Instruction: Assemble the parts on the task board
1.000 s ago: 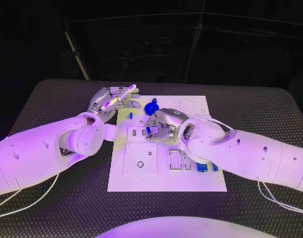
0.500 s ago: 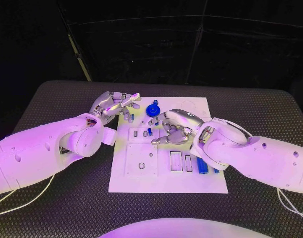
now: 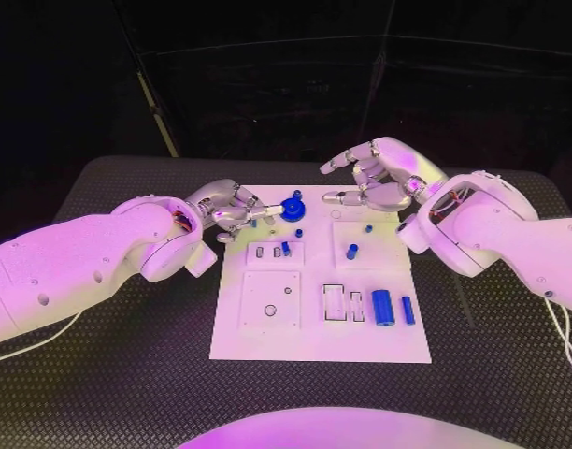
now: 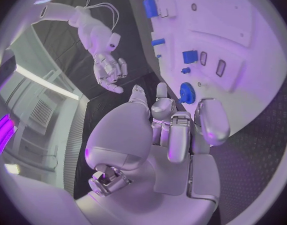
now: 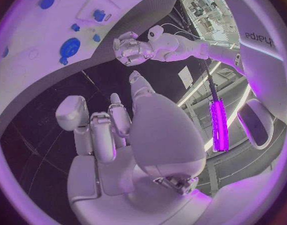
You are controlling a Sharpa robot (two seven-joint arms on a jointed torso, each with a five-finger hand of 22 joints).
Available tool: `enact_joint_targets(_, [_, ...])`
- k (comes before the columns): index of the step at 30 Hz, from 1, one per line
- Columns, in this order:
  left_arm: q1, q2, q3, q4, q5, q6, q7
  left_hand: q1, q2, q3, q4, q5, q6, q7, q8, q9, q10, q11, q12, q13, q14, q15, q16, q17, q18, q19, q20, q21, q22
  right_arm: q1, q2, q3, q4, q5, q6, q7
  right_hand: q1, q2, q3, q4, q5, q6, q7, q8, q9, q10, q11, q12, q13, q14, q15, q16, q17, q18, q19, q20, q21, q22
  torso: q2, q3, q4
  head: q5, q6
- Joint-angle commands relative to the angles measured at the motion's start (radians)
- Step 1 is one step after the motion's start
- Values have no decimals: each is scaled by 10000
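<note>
The white task board (image 3: 316, 323) lies in the middle of the black table. A blue gear (image 3: 291, 210) stands near its far left corner, and small blue pegs (image 3: 350, 251) and a blue cylinder (image 3: 380, 304) sit further along it. My left hand (image 3: 228, 207) is low at the board's far left edge, fingers loosely bent, tips just short of the blue gear (image 4: 186, 92); nothing is in its grasp. My right hand (image 3: 380, 176) hangs raised over the board's far right corner, its fingers apart and holding nothing. The left wrist view shows that right hand (image 4: 109, 70) in the air.
Rectangular slots and a raised square plate (image 3: 268, 301) take up the board's left and middle. The black textured mat (image 3: 111, 374) stretches out on both sides of the board. In the right wrist view the left hand (image 5: 132, 50) sits beside the gear (image 5: 70, 47).
My right hand has lifted off the board's middle and drawn back to the far right, uncovering the pegs and cylinder. My left hand has sunk closer to the gear.
</note>
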Motion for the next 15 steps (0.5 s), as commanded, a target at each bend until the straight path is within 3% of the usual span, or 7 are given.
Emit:
enact_joint_targets(1, [178,199,-23,-86,-2572,1158,-2233,-224,52,-104,110,-127,-120,-61,518,419,245,-88,541,551,1067,-124,30,2627,-257,208,-57,315,518,74,-59,98,-88,1021,-64,301,30,93,-65,0,58,103,4,53,4,69,8,51,25,867,-62,-12,1796,-70,45,-55,2,24,-116,62,-12,30,-29])
enact_joint_targets(4, [482,621,-184,-337,-3198,1498,-2965,-440,106,-211,139,-162,-298,-154,992,855,393,-140,828,850,1067,-196,30,2627,-330,368,-119,565,945,182,-78,202,-335,1163,-96,268,30,102,-70,-3,70,115,0,64,3,71,4,51,21,865,-66,-16,1785,-70,49,-57,4,27,-160,81,-5,49,-59])
enact_joint_targets(8, [799,1092,-483,-649,-3679,1684,-3404,-654,137,-297,147,-170,-449,-174,1233,1107,421,-163,894,911,1067,-218,30,2627,-350,404,-139,640,1075,232,-47,247,-534,1244,-99,200,31,107,-72,-5,78,121,-2,70,3,67,2,45,12,862,-67,-20,1775,-70,50,-59,5,28,-194,93,14,50,-82])
enact_joint_targets(11, [1155,1502,-950,-951,-3942,1791,-3607,-763,155,-335,148,-178,-513,-178,1318,1204,421,-165,906,920,1067,-223,30,2627,-353,402,-142,651,1093,250,-26,263,-639,1272,-76,135,32,111,-73,-6,83,122,-3,72,2,59,1,36,-1,860,-68,-23,1764,-70,50,-59,4,26,-209,79,34,25,-109])
enact_joint_targets(13, [1336,1719,-1200,-1121,-4026,1890,-3688,-818,165,-352,148,-183,-540,-180,1358,1250,418,-166,907,918,1067,-225,30,2627,-357,408,-143,663,1117,256,-11,268,-690,1281,-68,111,32,112,-73,-6,85,123,-3,73,2,56,0,32,-6,859,-69,-25,1760,-69,47,-59,2,20,-220,79,43,48,-113])
enact_joint_targets(15, [1464,1910,-1383,-1272,-4084,2007,-3754,-885,184,-370,151,-198,-573,-182,1403,1302,420,-168,915,926,1067,-226,30,2627,-361,414,-145,676,1143,261,10,271,-720,1287,-62,95,28,115,-77,-6,96,122,-4,75,-1,44,0,19,-24,856,-70,-29,1748,-65,39,-61,-5,3,-227,87,46,61,-122])
